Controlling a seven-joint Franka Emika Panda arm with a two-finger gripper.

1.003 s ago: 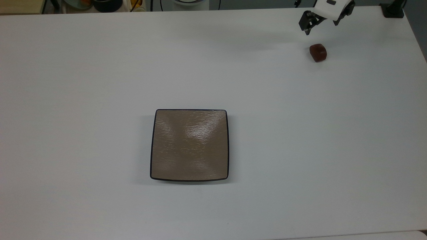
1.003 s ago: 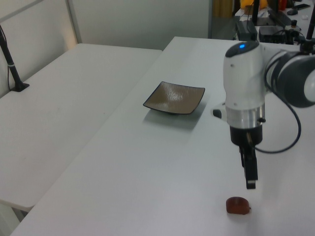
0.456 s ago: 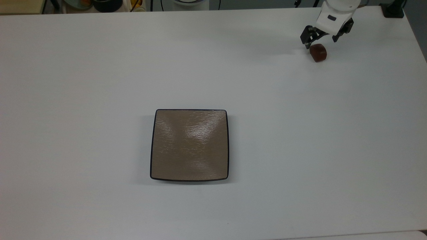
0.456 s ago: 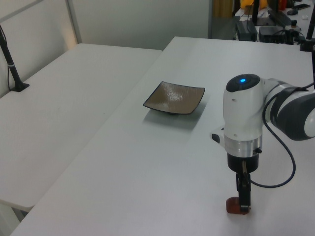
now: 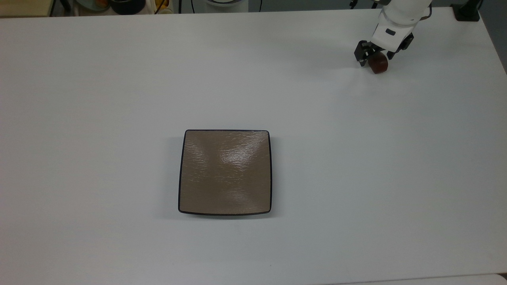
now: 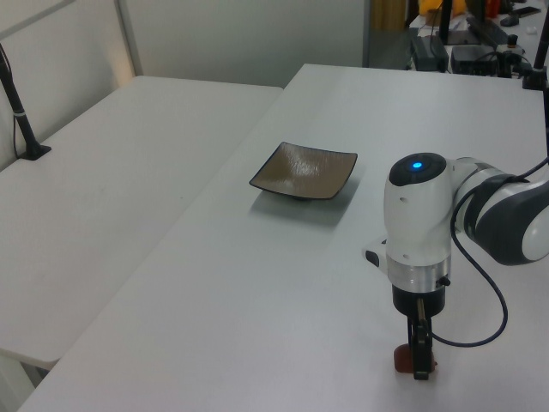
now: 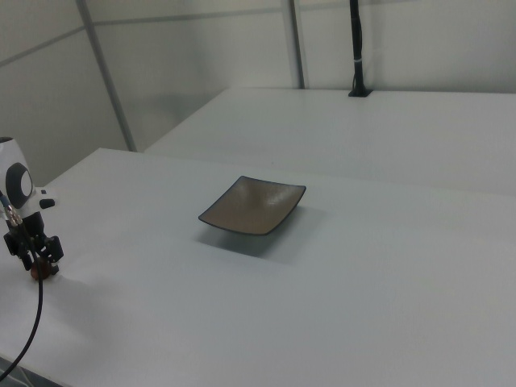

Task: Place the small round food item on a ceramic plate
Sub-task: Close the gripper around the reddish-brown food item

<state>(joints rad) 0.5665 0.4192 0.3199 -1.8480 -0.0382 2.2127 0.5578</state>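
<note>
At the far corner: the gripper is down at table level, its two fingers straddling the lump.
Grip: one finger sits to the top view's left of the lump and the other to its right; whether they have clenched on it I cannot tell.
Lump: small, dark reddish-brown, glossy, resting on the white table near the top view's upper right; in the left view it peeks out behind a dark finger at the bottom.
Same spot, right view: gripper and lump sit at the right view's far left, close to the table edge.
Plate: square, tan-brown with a thin dark rim, flat on the table at the middle, well apart from the lump; it lies farther back in the left view and at the centre of the right view.
Arm: white wrist with a blue light stands upright over the lump.
</note>
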